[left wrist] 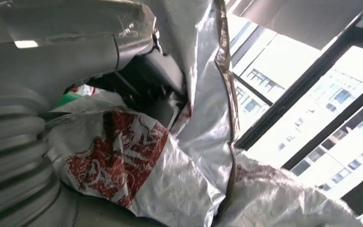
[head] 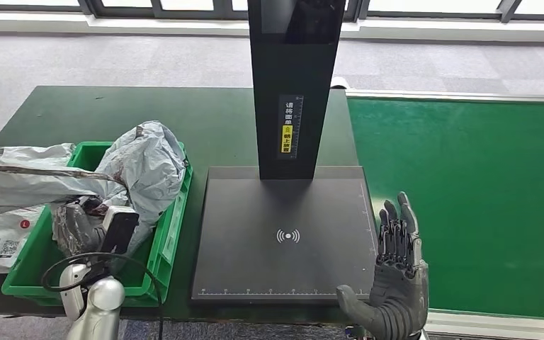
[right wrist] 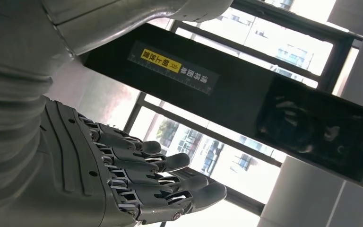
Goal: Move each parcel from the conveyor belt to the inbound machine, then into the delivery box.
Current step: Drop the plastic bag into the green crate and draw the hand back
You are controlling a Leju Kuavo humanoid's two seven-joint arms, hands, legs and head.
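Note:
A crumpled grey parcel (head: 149,166) with red print (left wrist: 123,161) stands bunched up in the green delivery box (head: 173,219) at the left. My left hand (head: 74,230) is down inside the box and grips this parcel, whose folds wrap over the dark fingers (left wrist: 146,82). The inbound machine's black platform (head: 283,234) is bare, with its black post (head: 294,85) rising behind. My right hand (head: 397,280) hovers at the platform's right edge, fingers straight and apart (right wrist: 137,184), holding nothing. No parcel lies on the green conveyor belt (head: 467,198).
Other white and grey parcels (head: 14,184) spill over the box's left side onto the dark green table (head: 113,113). The belt's metal rail (head: 496,322) runs along the near right. A cable (head: 149,276) loops by my left wrist.

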